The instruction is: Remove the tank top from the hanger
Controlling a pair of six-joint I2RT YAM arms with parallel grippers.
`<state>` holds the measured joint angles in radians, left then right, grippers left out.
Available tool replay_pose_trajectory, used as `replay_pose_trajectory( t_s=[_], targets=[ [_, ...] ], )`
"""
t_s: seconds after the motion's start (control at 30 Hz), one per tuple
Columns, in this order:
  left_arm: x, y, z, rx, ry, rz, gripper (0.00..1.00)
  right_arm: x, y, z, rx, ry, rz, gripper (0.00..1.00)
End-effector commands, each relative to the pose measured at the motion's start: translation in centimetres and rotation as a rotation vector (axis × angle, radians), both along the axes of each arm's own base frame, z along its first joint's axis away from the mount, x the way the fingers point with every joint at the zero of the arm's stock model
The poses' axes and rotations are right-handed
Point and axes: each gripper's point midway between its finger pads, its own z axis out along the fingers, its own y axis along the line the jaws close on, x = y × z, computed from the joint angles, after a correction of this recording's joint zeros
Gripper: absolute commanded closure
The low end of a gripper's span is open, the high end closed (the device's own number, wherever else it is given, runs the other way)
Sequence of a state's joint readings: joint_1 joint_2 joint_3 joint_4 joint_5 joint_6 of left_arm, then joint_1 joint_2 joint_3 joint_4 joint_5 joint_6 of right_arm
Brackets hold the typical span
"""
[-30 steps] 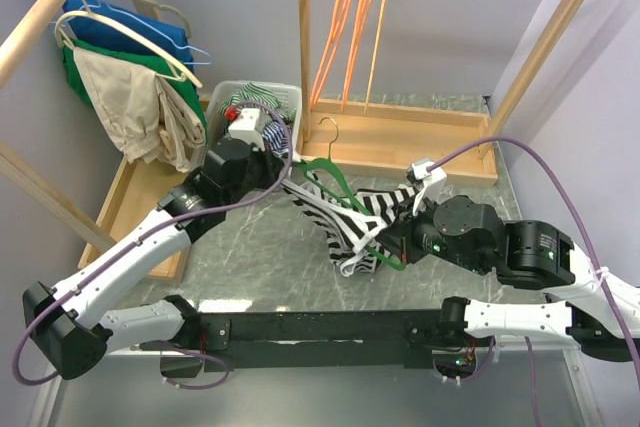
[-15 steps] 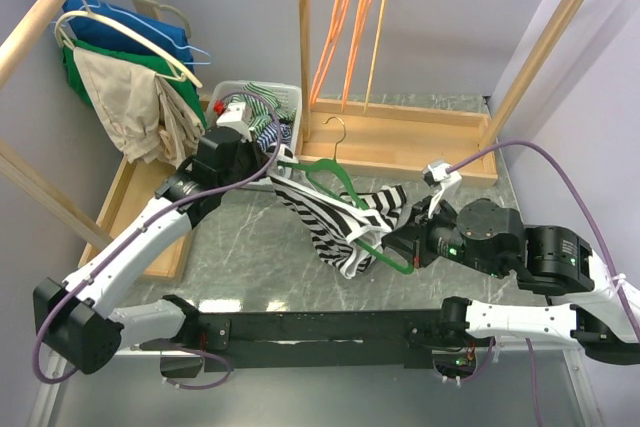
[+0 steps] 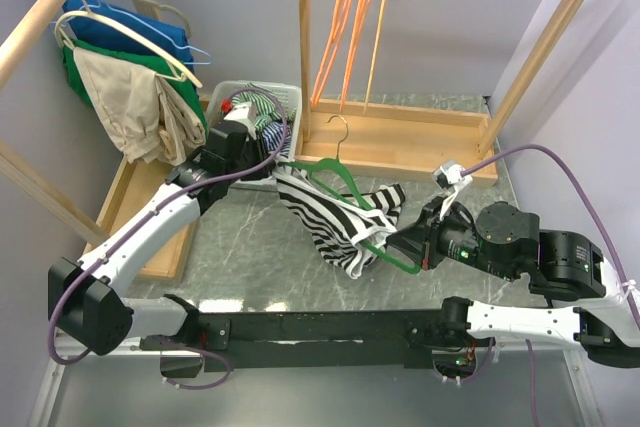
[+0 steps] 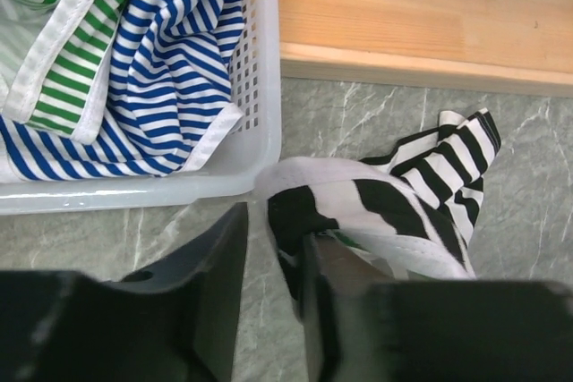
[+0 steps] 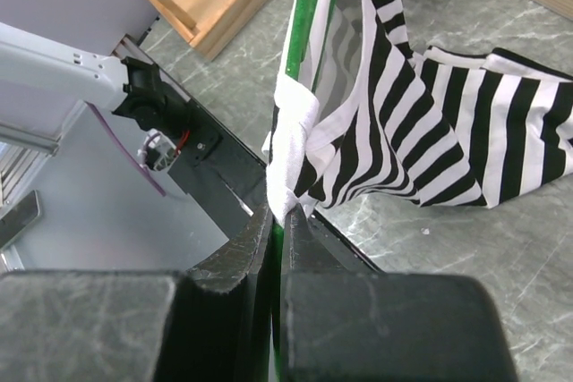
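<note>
My left tool (image 4: pixel 273 232), newly part-open beside the basket (image 4: pixel 260 87), drops the tank top (image 4: pixel 394 212); my right tool (image 5: pixel 277 239) clamps the hanger (image 5: pixel 303 24), garment still threaded.

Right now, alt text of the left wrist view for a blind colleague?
The jaws of the left gripper stand apart, the black-and-white striped tank top lying between them. Upper left, a white basket holds blue and green striped clothes; a wooden base crosses the top.
</note>
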<state>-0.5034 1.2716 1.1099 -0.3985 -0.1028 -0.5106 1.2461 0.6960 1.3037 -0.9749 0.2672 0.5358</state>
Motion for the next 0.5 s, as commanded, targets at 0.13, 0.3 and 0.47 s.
replay_pose_trajectory(
  t_s=[0.13,0.3,0.47],
  targets=[
    [0.1,1.7,-1.6,0.059,0.045,0.025,0.58,-0.6,0.5,6.0,0.230,-0.119,0.062,1.00],
    [-0.4,1.3,-0.7,0.021,0.006,-0.001,0.41,-0.5,0.7,5.8,0.220,-0.115,0.063,1.00],
    [-0.1,0.1,1.4,-0.027,-0.074,-0.062,0.41,-0.8,1.2,5.2,0.207,-0.096,0.085,1.00]
  ],
)
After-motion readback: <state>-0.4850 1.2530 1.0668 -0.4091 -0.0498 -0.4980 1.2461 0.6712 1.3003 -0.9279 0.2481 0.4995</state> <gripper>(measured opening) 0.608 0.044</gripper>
